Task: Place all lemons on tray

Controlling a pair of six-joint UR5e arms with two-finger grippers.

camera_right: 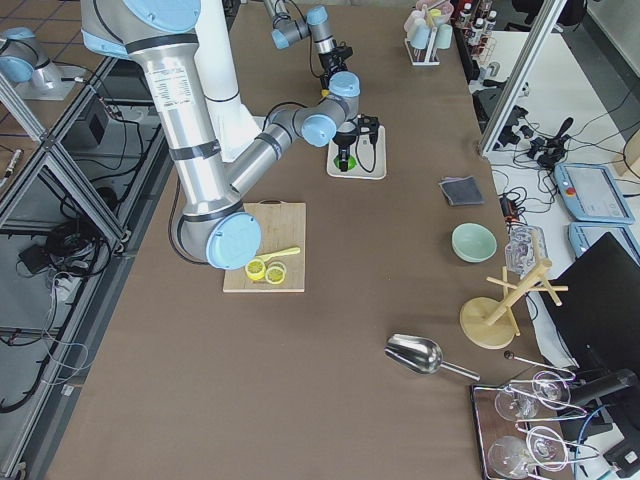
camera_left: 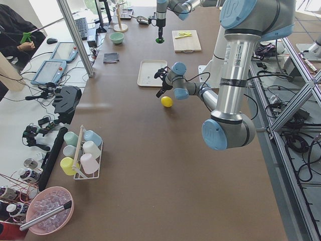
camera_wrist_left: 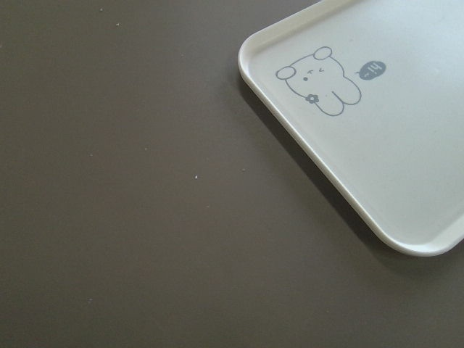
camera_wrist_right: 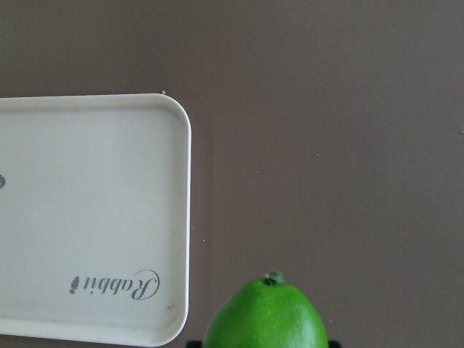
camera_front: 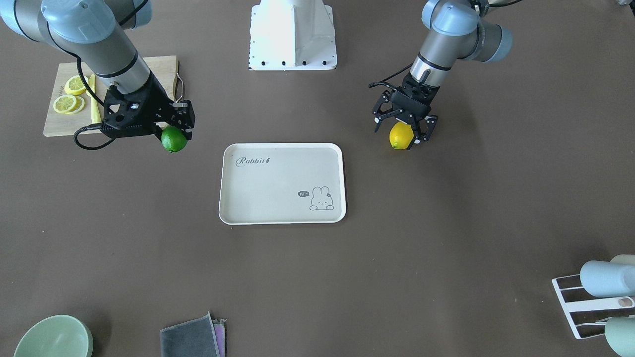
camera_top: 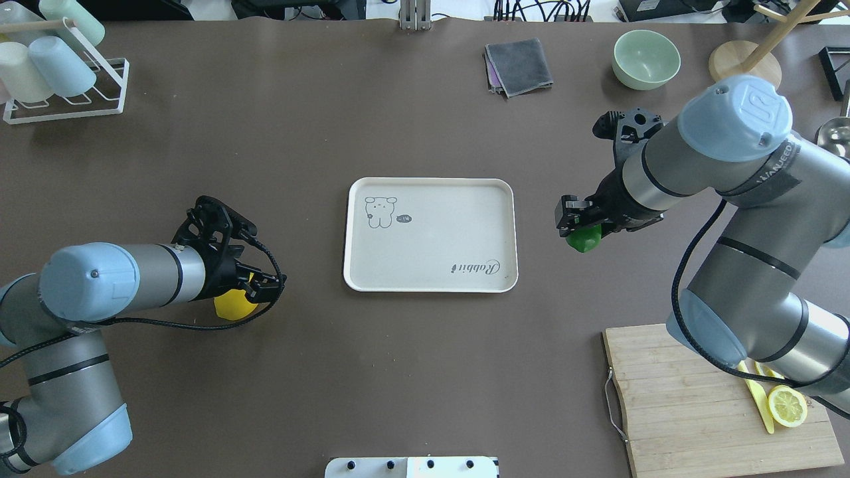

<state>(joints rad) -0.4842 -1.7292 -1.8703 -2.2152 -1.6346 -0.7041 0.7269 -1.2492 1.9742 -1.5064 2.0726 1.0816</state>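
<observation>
The cream tray (camera_front: 283,183) with "Rabbit" script lies flat at the table's middle, with nothing on it. My right gripper (camera_front: 174,130) is shut on the green lemon (camera_front: 174,139) and holds it above the table beside the tray's short edge; the green lemon also shows in the right wrist view (camera_wrist_right: 268,315) next to the tray (camera_wrist_right: 87,217). My left gripper (camera_front: 402,130) is open, its fingers spread over the yellow lemon (camera_front: 401,135). In the exterior left view that lemon (camera_left: 166,101) lies on the table, apart from the gripper. The left wrist view shows only the tray corner (camera_wrist_left: 391,159).
A wooden cutting board (camera_front: 59,124) with lemon slices (camera_front: 69,96) lies behind my right arm. A green bowl (camera_front: 52,339), a grey cloth (camera_front: 191,339) and a cup rack (camera_front: 595,297) stand along the front edge. The robot base (camera_front: 292,34) is at the back.
</observation>
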